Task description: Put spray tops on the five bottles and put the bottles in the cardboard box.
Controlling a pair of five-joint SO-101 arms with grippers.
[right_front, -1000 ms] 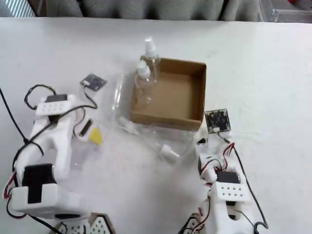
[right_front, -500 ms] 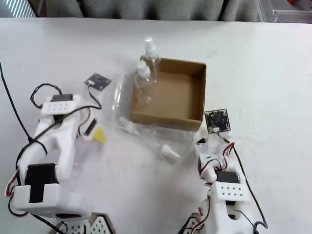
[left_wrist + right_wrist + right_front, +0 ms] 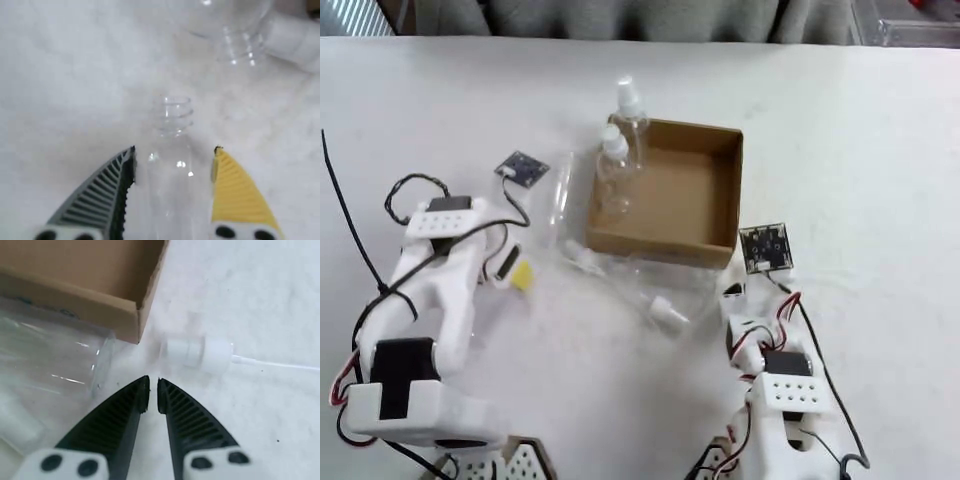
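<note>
Cardboard box [image 3: 665, 195], brown, square and open-topped, sat at the centre of the high view. Two capped clear plastic bottles [image 3: 613, 165] stood at its upper left corner; whether they were inside the wall could not be told.

Left gripper [image 3: 172, 152], with one grey and one yellow finger, was spread wide astride a clear uncapped plastic bottle [image 3: 175, 170] lying at the left of the high view. No contact was evident. Right gripper [image 3: 150, 385], with black fingers, was pressed nearly together and held nothing. It was just short of a loose white spray top [image 3: 197, 352] with a thin dip tube, near the box's lower right corner.

Assessment: the step in hand appeared to be seizing the uncapped bottle. The fingers should close gently on the body below the shoulder, since the thin wall would likely flex and slip, and the threaded neck should be left free. The right gripper would need to spread and then take the top by its collar, not the tube.

White table [image 3: 860, 140] gave clear plastic poor contrast. Grey folded fabric [image 3: 620, 18] lined the top edge.
</note>
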